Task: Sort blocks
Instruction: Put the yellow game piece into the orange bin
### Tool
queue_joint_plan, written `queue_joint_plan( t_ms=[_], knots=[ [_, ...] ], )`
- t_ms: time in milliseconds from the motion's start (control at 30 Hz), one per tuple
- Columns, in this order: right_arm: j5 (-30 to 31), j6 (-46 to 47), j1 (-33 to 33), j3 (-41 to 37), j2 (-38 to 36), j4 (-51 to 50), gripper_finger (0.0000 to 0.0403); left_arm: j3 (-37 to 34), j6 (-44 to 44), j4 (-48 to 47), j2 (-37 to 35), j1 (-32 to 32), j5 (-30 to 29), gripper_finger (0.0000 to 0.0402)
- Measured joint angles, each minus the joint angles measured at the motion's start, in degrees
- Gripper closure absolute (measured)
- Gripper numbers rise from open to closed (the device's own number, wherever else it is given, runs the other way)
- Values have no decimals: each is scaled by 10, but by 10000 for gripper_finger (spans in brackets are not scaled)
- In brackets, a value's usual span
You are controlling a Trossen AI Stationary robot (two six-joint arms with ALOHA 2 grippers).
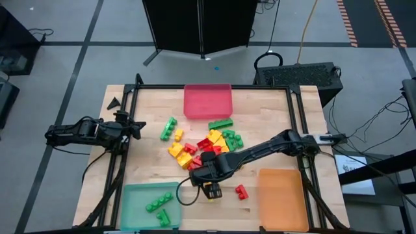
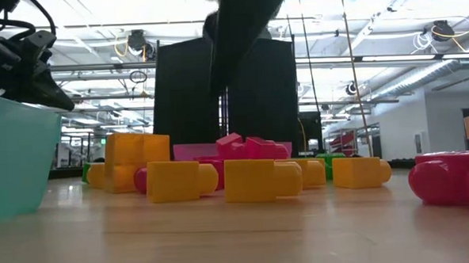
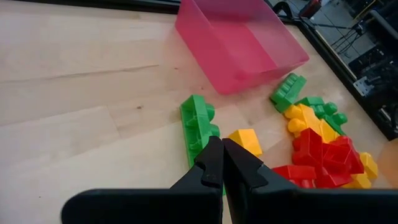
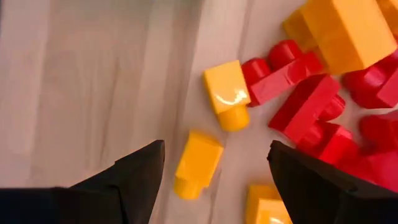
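Between spread fingers of right gripper (image 4: 214,171): small yellow block (image 4: 198,163), not gripped. Lower straight, centre on block, avoid neighbour yellow block (image 4: 226,94). Left gripper (image 3: 222,163) closed, empty.

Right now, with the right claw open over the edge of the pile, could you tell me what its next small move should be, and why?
Probably lower the right claw straight down and close on the small yellow block. That block lies between the open fingers, apart from the red blocks, so a clean grasp looks likely. The orange tray sits nearby to receive it.
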Motion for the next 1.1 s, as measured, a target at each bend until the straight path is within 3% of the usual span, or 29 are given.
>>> queue_joint_plan(
  t_ms=[500,633,767,900,1100],
  knots=[
    [-1,102,-2,-173,-1,146,130,0,0,2,0,0,0,398],
    [0,127,-3,-197,-1,144,183,0,1,2,0,0,0,398],
    [3,132,-3,-203,-3,145,289,0,1,2,0,0,0,398],
    [12,134,0,-196,-12,124,290,0,1,2,0,0,0,398],
    [106,163,21,-190,-110,41,290,0,1,2,0,0,1,398]
  ],
)
